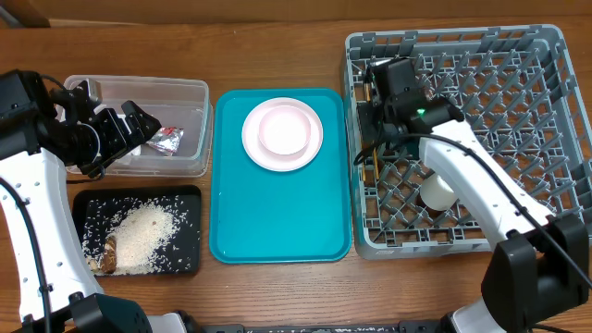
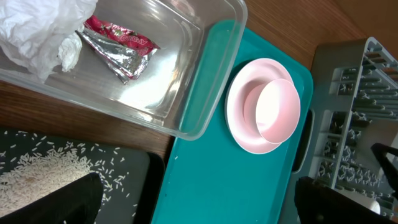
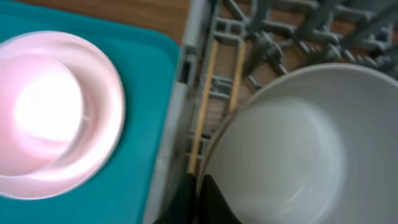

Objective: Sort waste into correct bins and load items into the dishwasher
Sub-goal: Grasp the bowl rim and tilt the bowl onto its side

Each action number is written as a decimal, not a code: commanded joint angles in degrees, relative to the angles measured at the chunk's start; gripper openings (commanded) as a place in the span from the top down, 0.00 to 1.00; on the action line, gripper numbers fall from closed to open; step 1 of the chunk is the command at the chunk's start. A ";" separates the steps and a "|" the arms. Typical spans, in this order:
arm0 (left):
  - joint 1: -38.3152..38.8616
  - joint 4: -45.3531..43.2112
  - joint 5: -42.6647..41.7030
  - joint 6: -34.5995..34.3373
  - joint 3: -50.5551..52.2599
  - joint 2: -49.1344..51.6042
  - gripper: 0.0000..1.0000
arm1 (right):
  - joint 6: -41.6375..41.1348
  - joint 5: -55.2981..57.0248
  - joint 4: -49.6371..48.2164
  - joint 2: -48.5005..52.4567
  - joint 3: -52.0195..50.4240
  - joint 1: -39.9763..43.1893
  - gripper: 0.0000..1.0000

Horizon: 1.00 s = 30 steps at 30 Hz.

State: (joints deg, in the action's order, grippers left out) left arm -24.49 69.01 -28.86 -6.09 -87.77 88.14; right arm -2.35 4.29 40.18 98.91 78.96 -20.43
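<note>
Our right hand (image 3: 200, 200) reaches down at the left edge of the grey rack (image 1: 518, 111), pinched on the rim of the white bowl (image 3: 280, 155). Our left hand (image 1: 131, 129) hovers, spread wide, over the clear tub (image 1: 190, 92).

Pink plate (image 1: 251, 140), teal tray (image 1: 277, 213), grey lattice rack (image 1: 462, 39), seemingly white bowl (image 3: 286, 155)

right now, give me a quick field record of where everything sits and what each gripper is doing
clear tub: holds napkin and foil wrapper
black tray: holds rice with brown scraps
teal tray: pink bowl on pink plate
rack: white bowl inside
left gripper: open, empty, above clear tub
right gripper: shut on white bowl's rim
</note>
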 commanded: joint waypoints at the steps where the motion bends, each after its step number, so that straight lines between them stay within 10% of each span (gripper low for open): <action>1: 0.13 -0.07 -0.04 -0.79 -0.98 -0.50 0.00 | -0.48 -12.33 -0.52 -3.19 5.79 0.87 0.96; 20: 0.13 -0.09 -0.04 -0.79 -1.01 -0.50 0.00 | -2.40 -84.61 -14.10 11.78 6.88 30.01 0.96; 30: 0.13 -0.04 4.63 -0.76 -1.01 -0.48 0.00 | -5.16 -90.60 -15.89 19.98 6.88 33.05 0.96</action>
State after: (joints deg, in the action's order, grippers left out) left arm -24.49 69.01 -27.11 -6.11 -87.77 88.14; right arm -6.90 -81.43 24.60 116.99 84.97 12.75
